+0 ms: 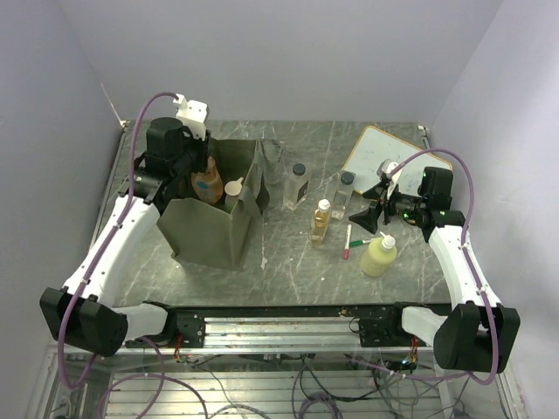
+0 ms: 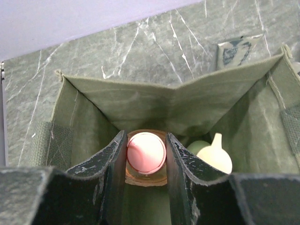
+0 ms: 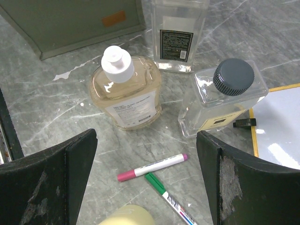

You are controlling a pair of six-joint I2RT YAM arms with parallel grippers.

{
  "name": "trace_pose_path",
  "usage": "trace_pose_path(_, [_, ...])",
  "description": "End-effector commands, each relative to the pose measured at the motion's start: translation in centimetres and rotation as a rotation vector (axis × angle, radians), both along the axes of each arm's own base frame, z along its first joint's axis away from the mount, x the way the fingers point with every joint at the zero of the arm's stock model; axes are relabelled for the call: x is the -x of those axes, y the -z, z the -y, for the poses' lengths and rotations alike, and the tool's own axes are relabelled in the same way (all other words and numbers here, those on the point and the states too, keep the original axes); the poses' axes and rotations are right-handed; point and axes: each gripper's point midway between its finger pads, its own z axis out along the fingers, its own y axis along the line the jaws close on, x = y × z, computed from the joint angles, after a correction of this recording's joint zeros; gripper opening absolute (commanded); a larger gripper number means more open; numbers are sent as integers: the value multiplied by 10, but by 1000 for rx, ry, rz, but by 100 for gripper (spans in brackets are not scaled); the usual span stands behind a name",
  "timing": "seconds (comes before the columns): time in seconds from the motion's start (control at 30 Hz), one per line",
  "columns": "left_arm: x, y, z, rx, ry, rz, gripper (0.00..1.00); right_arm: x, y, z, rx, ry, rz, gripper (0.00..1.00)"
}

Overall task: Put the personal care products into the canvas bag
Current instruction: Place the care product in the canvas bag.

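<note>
Since the left claw (image 2: 146, 139) is closed on the pink cap of the orange bottle (image 2: 146, 159), and the bottle is already inside the mouth of the bag (image 2: 173, 101), the step in hand looks to be lowering it and letting go. To do that well, I would take the bottle straight down, upright, until its base meets the bag floor. Then part the fingers only enough to clear the cap and lift straight out. A pale bottle (image 2: 213, 158) with a beige spout stands just beside it at 3 o'clock in the left wrist view, so any drift that way risks knocking it. The bag wall at 12 o'clock folds inward and could catch a finger on the way up.

The bag is a boxy olive-green fabric tote, soft-sided and creased along its far wall, with strap handles. Seen from above, it stands at 9 o'clock on the table (image 1: 288, 262), mouth open upward.

The right claw (image 3: 146, 140) hangs wide open and empty over the loose things at 3 o'clock on the table. Under it are an amber bottle (image 3: 127, 96) with a white cap and a clear bottle (image 3: 220, 101) with a dark cap. A second clear bottle (image 3: 176, 35) is at 12 o'clock in that view and a yellow-green bottle (image 3: 126, 216) at 6 o'clock. The pink pen (image 3: 152, 166) and green pen (image 3: 168, 197) lie between them and are not meant for the bag.
</note>
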Motion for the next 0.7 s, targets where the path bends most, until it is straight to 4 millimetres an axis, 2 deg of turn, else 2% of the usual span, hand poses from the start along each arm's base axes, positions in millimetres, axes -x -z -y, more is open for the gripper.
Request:
trace_pose_path(0.0, [-26, -76, 0, 122, -40, 294, 7, 1, 1, 1, -1, -6, 9, 87])
trace_pose_path(0.4, [-44, -39, 9, 180, -46, 277, 7, 0, 4, 2, 4, 0, 1, 87])
trace_pose_path(0.67, [-50, 7, 20, 214, -29, 199, 7, -2, 6, 3, 8, 5, -5, 87])
